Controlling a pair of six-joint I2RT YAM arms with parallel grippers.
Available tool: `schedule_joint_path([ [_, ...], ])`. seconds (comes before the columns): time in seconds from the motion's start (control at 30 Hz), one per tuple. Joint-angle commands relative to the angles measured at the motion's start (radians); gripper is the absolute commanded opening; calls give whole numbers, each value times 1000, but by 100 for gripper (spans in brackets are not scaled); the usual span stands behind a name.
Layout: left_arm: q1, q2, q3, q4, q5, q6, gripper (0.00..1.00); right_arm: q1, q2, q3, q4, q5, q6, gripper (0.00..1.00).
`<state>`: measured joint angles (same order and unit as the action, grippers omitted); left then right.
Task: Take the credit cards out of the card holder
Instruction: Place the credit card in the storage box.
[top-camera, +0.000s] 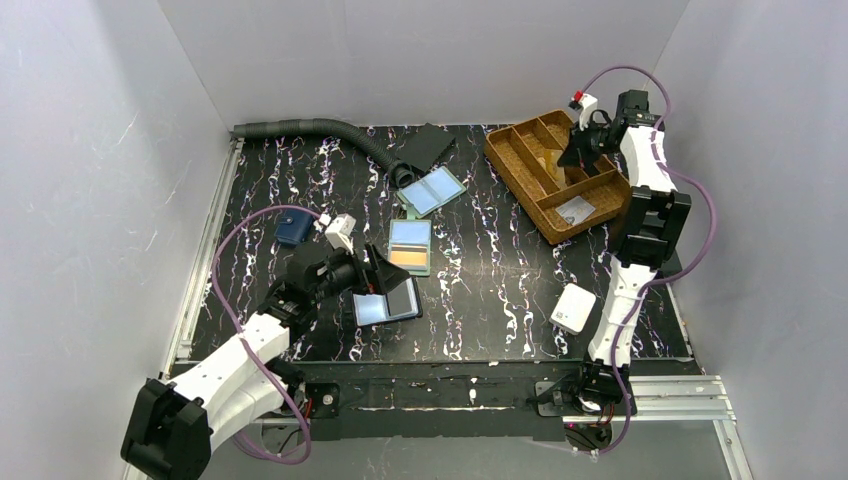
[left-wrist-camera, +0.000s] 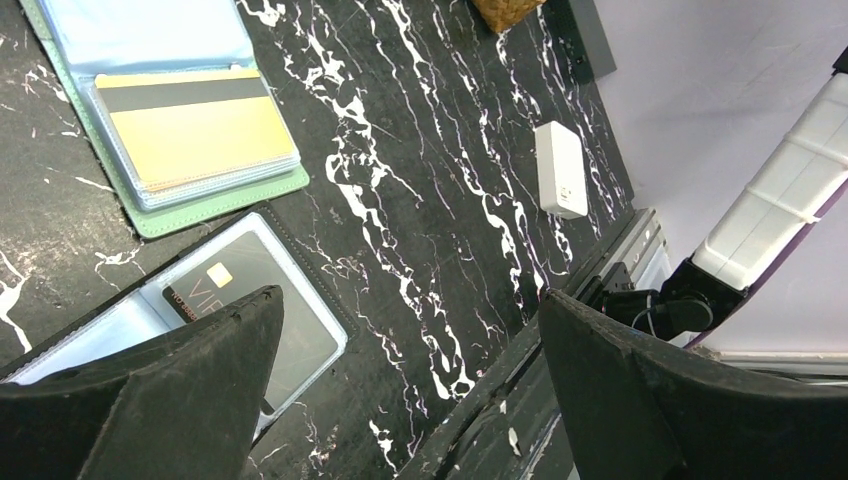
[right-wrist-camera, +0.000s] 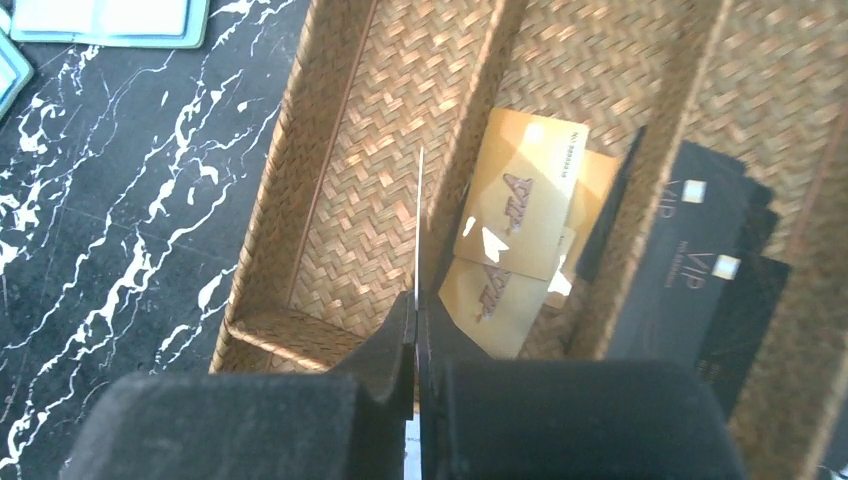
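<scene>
Left gripper (left-wrist-camera: 408, 300) is fully open with nothing between the fingers and touching nothing. It hovers over the near corner of a black bifold holder (top-camera: 388, 303) lying open on the desk (left-wrist-camera: 430, 150). A black card (left-wrist-camera: 250, 290) in that holder's clear pocket reads "VIP", with a small chip square above the text.

Right gripper (right-wrist-camera: 417, 300) is closed, pinching a thin card (right-wrist-camera: 418, 220) that is seen edge-on, so its colour can't be told. It hangs above a compartment of the wicker tray (right-wrist-camera: 340, 200) at the far right of the desk. The next compartment over holds gold cards (right-wrist-camera: 515, 200) with "VIP" in script; their small number print is too small to read. One more compartment over holds black cards (right-wrist-camera: 690, 270), also marked "VIP".

The card holder (left-wrist-camera: 222, 206), with a grey-green rim, lies open and flat mid-desk. It is just past the left gripper on the far side, close to the black holder but apart from the fingers. It is well apart from the right gripper.
- Its far pocket is empty, showing its pale-blue lining (top-camera: 410, 233).
- Its near pocket shows an orange card (left-wrist-camera: 190, 135), back side up with the dark magnetic stripe visible. The card is still inside its pocket.

A white box (left-wrist-camera: 560, 170) sits near the desk's front edge on the right.
</scene>
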<state>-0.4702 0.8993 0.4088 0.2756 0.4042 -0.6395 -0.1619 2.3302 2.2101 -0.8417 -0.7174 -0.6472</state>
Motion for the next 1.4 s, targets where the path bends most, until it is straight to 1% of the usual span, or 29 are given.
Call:
schedule_joint_path([
  [0.0, 5, 21, 38, -6, 6, 22, 98, 9, 33, 30, -53, -47, 37, 1],
  [0.17, 5, 8, 25, -6, 7, 19, 98, 9, 63, 89, -17, 53, 107, 1],
  [0.3, 6, -25, 1, -6, -2, 15, 98, 11, 89, 134, -1, 71, 147, 1],
  [0.43, 7, -47, -14, -6, -7, 14, 98, 33, 122, 186, -9, 118, 153, 1],
  [0.63, 7, -59, -16, -6, -2, 14, 98, 95, 149, 195, -25, 224, 114, 2],
  [0.73, 7, -73, -24, -6, -5, 12, 98, 109, 156, 194, -9, 285, 115, 7],
  [0.83, 7, -84, -30, -6, -8, 9, 98, 113, 155, 193, 31, 359, 133, 17],
  [1.03, 7, -82, -21, -6, -6, 3, 98, 116, 153, 192, 116, 483, 152, 26],
  [1.13, 7, -80, -12, -6, -2, 3, 98, 117, 154, 192, 143, 541, 153, 37],
  [1.27, 7, -86, -6, -6, -2, -1, 98, 117, 123, 178, 154, 560, 153, 41],
  [1.37, 7, -85, 4, -6, -2, -2, 98, 117, 54, 120, 153, 522, 154, 41],
])
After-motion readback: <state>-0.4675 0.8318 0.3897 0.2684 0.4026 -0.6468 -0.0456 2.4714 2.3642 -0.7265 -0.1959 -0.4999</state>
